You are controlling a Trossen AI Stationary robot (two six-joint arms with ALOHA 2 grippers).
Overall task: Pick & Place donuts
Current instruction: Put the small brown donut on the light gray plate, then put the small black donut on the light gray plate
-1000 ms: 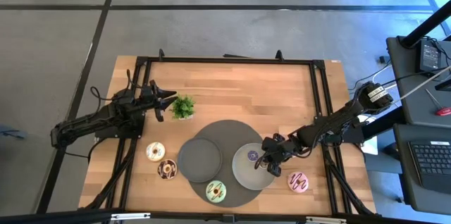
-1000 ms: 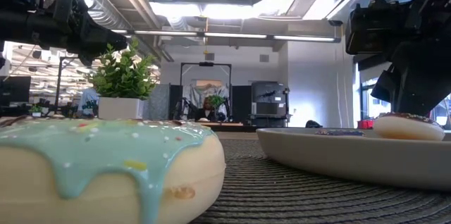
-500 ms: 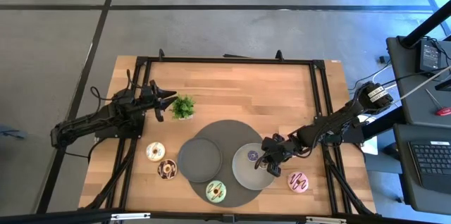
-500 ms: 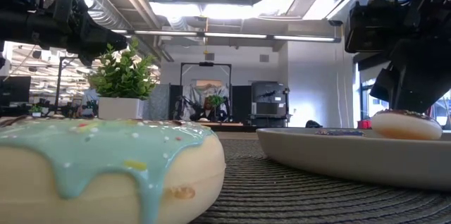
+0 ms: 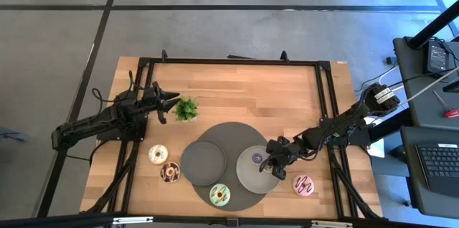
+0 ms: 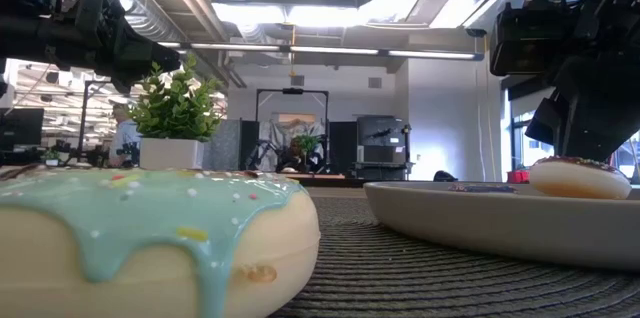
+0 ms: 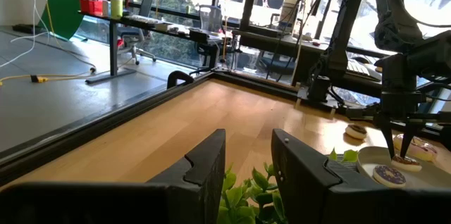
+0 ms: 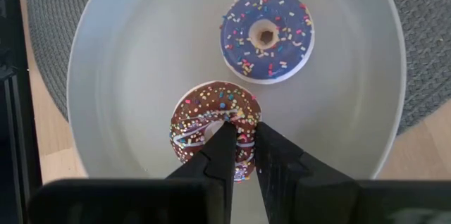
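Purple donut [image 8: 266, 35] beside brown donut [image 8: 215, 129]

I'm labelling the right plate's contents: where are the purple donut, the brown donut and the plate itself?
purple donut [image 8: 267, 35], right wrist view, on its icing ring.
brown donut [image 8: 199, 120], right wrist view, on its sprinkled icing.
plate [image 8: 134, 62], right wrist view, on its bare floor.

The tabletop [image 5: 237, 88] is pale honey wood carrying a dark grey woven mat [image 5: 228, 131] and lighter grey plates [image 8: 127, 62]. On one plate lie a purple-iced donut [image 8: 266, 35] with multicoloured sprinkles and a chocolate-brown donut [image 8: 204, 122] with white drizzle and coloured sprinkles. Elsewhere sit a pale green-iced donut [image 6: 150, 228] on cream dough with sprinkles, a pink donut [image 5: 303, 184] with dark drizzle, a white-iced donut [image 5: 158, 154], a dark chocolate donut [image 5: 171, 173], and a green plant [image 6: 175, 103] in a white pot.
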